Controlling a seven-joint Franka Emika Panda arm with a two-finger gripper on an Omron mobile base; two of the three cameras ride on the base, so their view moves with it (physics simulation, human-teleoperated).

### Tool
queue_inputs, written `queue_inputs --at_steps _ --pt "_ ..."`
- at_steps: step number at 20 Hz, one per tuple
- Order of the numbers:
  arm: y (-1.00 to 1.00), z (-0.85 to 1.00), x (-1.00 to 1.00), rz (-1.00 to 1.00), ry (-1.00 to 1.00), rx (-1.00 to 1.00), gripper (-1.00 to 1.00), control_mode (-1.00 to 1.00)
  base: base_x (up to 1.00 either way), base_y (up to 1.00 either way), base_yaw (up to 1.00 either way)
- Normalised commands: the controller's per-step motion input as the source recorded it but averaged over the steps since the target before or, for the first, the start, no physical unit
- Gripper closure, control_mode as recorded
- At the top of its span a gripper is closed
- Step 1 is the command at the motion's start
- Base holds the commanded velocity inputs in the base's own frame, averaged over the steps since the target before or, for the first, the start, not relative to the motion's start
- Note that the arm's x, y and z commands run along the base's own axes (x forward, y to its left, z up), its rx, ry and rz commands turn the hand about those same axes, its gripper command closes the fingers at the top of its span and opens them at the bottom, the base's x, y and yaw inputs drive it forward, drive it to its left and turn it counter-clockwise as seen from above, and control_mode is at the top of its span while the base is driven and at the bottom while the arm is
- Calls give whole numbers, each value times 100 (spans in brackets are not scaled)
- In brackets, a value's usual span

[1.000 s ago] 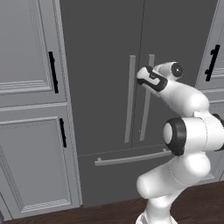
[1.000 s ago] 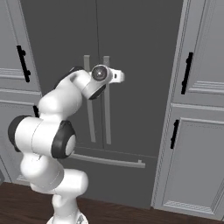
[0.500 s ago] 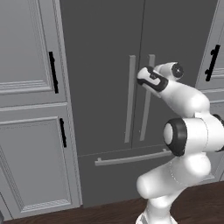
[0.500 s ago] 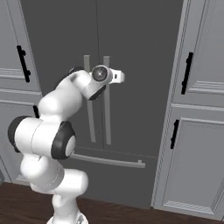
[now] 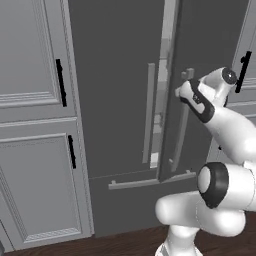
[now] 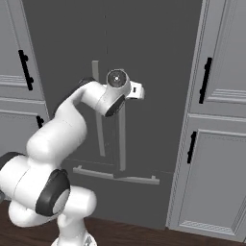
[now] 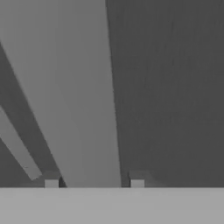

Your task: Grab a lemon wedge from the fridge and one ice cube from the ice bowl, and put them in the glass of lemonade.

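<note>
My gripper (image 7: 94,184) is closed on the right-hand bar handle (image 5: 183,120) of the fridge (image 5: 115,75). In the hand view the pale bar runs up between my two fingertips (image 7: 51,183), one tip on each side of it, with the dark door face just beyond them. My jaws stand about half open, stopped by the bar's own width.

The right door (image 5: 210,60) already stands a little ajar. A pale strip of interior (image 5: 161,100) shows at the seam, off to the left of my fingers in the left base view.

I judge the handle rigid and smooth, so it could slip along my pads if I pull at an angle. The door itself should feel heavy and swing on its hinge, so the pull ought to follow an arc. I hold the bar near its upper end; that seems a fair spot for leverage.

The lemon wedge is presumably inside the fridge; I cannot see it through the narrow gap.
</note>
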Motion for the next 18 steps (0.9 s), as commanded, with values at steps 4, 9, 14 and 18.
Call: queue_inputs --at_steps 4,9,14,18 --pt "-91 0 -100 0 5 6 100 -100 0 0 0" --pt "-84 3 -100 0 0 6 100 -100 0 0 0" --pt "-49 33 -76 0 0 1 -100 -100 0 0 0" --pt "-33 50 -65 0 0 0 -100 -100 0 0 0"
